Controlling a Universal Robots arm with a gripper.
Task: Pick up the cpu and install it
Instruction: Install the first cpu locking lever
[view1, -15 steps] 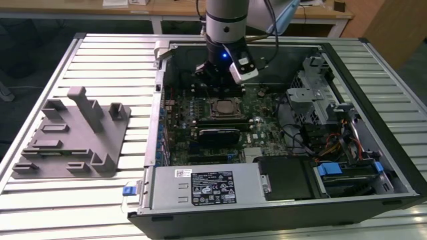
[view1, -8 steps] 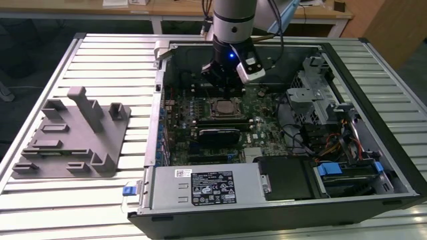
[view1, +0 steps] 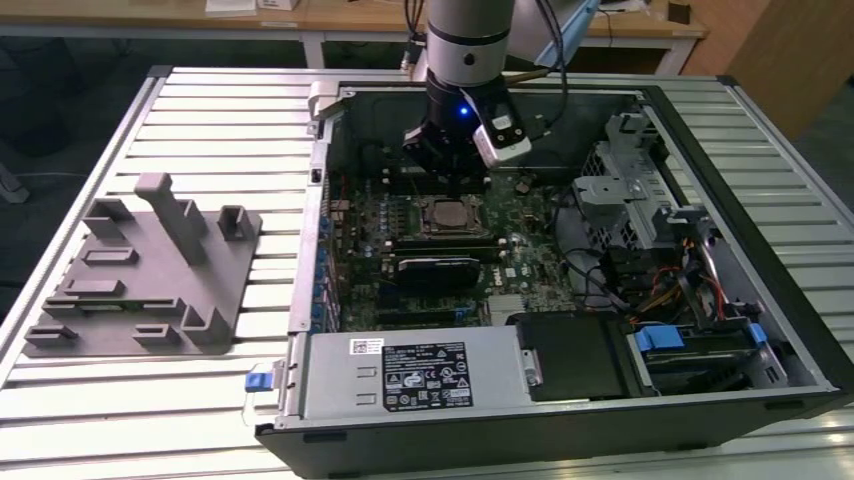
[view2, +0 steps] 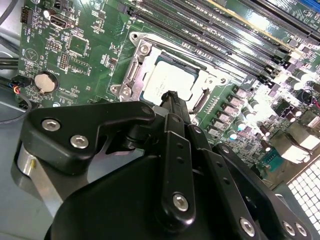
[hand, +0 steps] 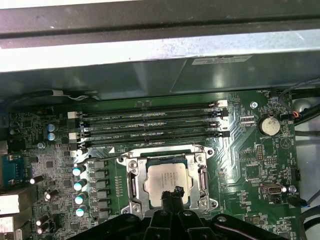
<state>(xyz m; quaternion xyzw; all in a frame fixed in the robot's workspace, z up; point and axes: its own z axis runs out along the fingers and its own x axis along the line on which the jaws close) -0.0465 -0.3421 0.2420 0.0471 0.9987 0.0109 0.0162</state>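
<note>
First wrist view: cpu (hand: 169, 181) seen seated in socket (hand: 133, 176) on motherboard (hand: 250, 165). Gripper (hand: 171, 196) held just above cpu's near edge, fingertips pressed together, nothing grasped.

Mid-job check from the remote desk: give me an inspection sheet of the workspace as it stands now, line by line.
Surface: slatted metal table carrying an open computer case.
Job's things: the cpu lies flat in the socket on the green motherboard; nothing covers its metal top.
Clutter: grey plastic block with upright posts on the table, at the exterior view's left of the case.
Grippers: the gripper hangs just above the cpu, fingertips together, holding nothing.
Cables: coloured wire bundles inside the case, at the exterior view's right of the motherboard.
Surroundings: wooden desks behind the table.
</note>
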